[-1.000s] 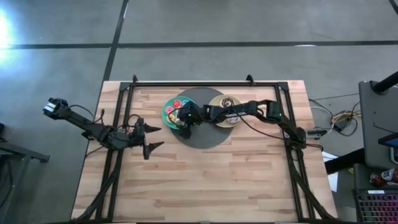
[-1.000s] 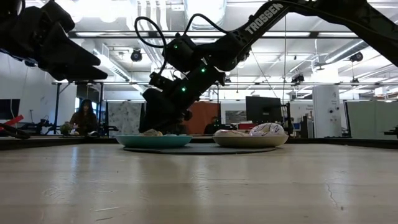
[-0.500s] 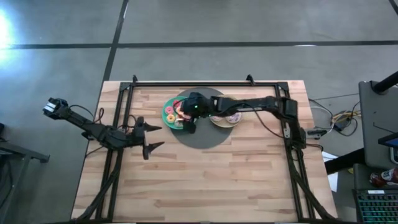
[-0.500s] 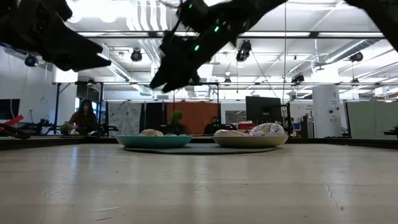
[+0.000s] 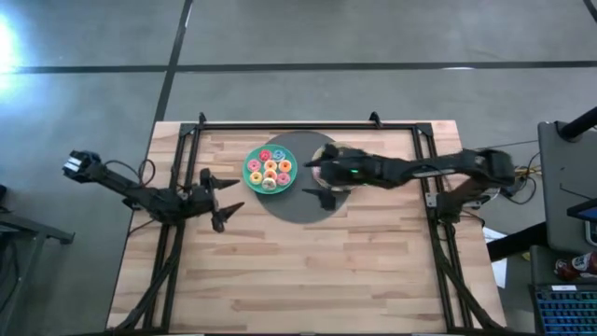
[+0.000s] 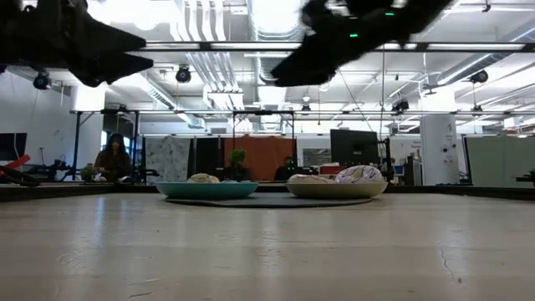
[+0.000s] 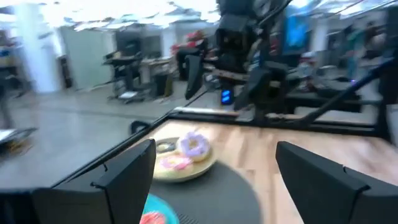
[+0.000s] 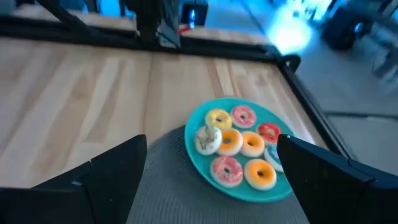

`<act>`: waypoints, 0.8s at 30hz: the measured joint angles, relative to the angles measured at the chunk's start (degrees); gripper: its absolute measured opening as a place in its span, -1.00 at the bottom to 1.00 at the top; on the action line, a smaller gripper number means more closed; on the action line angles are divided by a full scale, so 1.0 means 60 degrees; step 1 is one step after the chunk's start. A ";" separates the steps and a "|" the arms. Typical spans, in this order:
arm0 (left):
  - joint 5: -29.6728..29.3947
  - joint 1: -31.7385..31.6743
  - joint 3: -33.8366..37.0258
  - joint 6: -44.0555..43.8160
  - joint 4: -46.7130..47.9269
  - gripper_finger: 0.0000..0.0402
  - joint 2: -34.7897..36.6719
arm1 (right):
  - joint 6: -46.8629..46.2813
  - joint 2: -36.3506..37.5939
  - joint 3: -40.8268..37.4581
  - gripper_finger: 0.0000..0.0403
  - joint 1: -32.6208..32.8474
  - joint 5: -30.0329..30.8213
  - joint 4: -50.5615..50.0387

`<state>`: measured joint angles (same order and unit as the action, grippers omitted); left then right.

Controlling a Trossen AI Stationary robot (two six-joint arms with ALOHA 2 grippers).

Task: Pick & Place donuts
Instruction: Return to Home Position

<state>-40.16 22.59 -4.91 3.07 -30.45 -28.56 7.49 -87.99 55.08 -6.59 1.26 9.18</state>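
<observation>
Wood planks make up the table (image 5: 326, 271), and on a dark round mat (image 5: 298, 207) near its far edge a teal plate (image 6: 206, 191) and a beige plate (image 6: 336, 190) stand side by side, the teal one toward the left arm's side. The small donuts (image 8: 230, 142) lie packed close together on the teal plate, touching one another: pink, orange, yellow and red ones, a pale one at the rim, and a blue one half hidden behind a finger in the right wrist view. The larger donuts (image 7: 194, 144) rest on the beige plate; a lilac-white one and a pink one are plain to see, while a darker one behind them is hard to make out. The right hand (image 5: 313, 179) hangs over the beige plate, covering most of it from above, and the low view shows it high above both plates; its fingers are spread wide and hold nothing. The left hand (image 5: 222, 199) sits off the mat, near the table's left rail, with its fingers likewise spread and empty. A person (image 6: 113, 156) sits in the room far behind the table.
</observation>
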 joint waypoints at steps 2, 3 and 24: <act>0.0696 -0.0283 0.0174 0.0149 -0.0506 0.53 0.0000 | 0.0006 0.0883 -0.1071 0.76 0.0054 -0.0004 0.0701; 0.1081 -0.0475 0.0256 0.0188 -0.0721 0.53 -0.0007 | 0.0007 0.1296 -0.1576 0.76 0.0099 -0.0011 0.0976; 0.4327 -0.4336 -0.0205 0.0544 -0.0165 0.53 -0.0219 | -0.0438 0.8675 -0.8151 0.76 0.0623 0.0040 0.3588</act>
<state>-14.19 -3.43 -6.13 6.34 -31.44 -29.87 4.86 -35.94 6.18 -2.85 1.50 30.71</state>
